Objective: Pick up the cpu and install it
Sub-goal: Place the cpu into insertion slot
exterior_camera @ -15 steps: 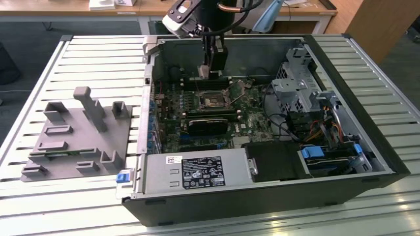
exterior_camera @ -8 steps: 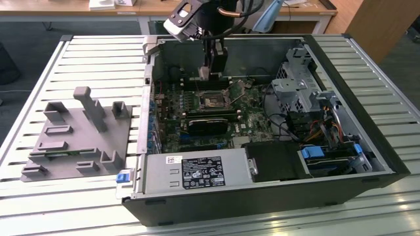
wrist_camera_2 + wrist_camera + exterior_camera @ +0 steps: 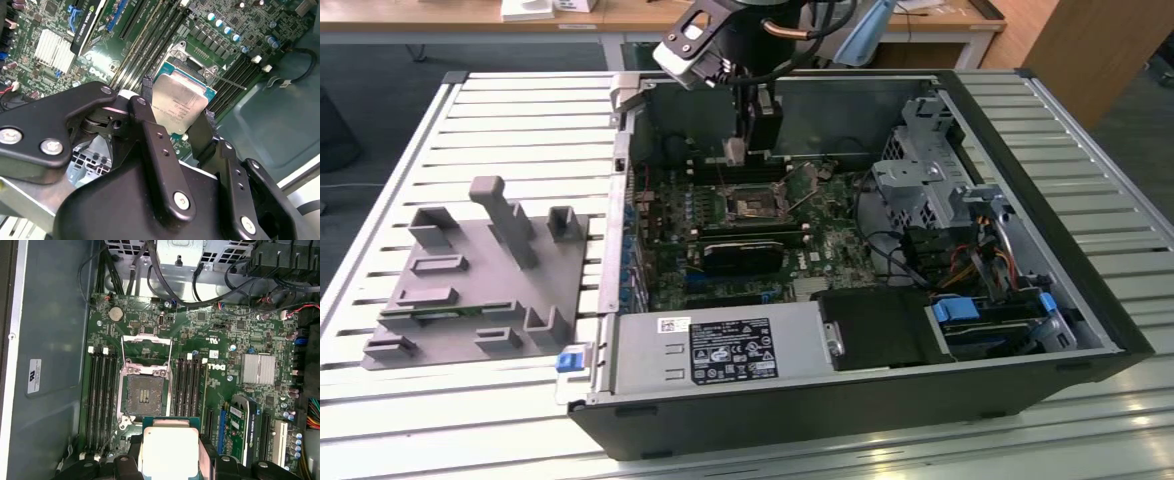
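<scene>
1. Second wrist view.
   - The cpu point(image 3: 177, 102) has its silvery top showing. The black fingers point(image 3: 152, 135) are closed on two of its opposite edges.
   - It is in the air over the motherboard point(image 3: 100, 55), in front of the open retaining frame point(image 3: 187, 52).
   - Progress: the pick-up is judged complete. The chip is not seated.

2. First wrist view.
   - The socket point(image 3: 145, 395) has its retaining frame standing open. Its contact field is bare and nothing sits in it.
   - The cpu is held near one edge of the socket, above the board and not over the contact field.
   - Progress: installation is judged outstanding, which means lowering the chip into the socket and shutting the frame.
   - Also on the board are memory slots point(image 3: 100, 390) on both sides of the socket, a finned heatsink point(image 3: 258, 369) and a coin cell point(image 3: 116, 314).

3. Exterior view.
   - The computer case point(image 3: 1067, 250) lies on its side, open face up, on the slatted bench point(image 3: 520, 120). It sits towards the bench edge at the exterior view's right.
   - Inside it are the motherboard, a labelled power supply point(image 3: 720, 350) against the near wall, a drive cage point(image 3: 927, 170) and cable bundles point(image 3: 907, 260).
   - The arm point(image 3: 720, 45) reaches down into the case near its far wall.
   - A grey fixture point(image 3: 480, 280) with upright posts stands on the bench just beside the case, at the exterior view's left.
</scene>
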Action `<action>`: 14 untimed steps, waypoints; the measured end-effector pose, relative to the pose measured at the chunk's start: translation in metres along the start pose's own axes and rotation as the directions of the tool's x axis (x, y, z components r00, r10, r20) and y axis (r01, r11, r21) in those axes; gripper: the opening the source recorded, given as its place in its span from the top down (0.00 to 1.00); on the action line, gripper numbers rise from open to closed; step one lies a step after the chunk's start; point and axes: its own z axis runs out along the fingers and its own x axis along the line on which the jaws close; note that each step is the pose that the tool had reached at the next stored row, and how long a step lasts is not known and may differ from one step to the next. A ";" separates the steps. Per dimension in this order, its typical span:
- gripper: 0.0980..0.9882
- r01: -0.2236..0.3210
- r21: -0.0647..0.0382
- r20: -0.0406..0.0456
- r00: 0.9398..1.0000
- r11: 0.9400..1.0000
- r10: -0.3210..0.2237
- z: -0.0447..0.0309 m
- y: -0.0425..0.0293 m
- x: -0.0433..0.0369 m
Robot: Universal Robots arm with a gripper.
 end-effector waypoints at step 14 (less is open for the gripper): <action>0.51 0.000 0.000 0.000 1.000 1.000 0.000 0.0057 0.0000 0.0001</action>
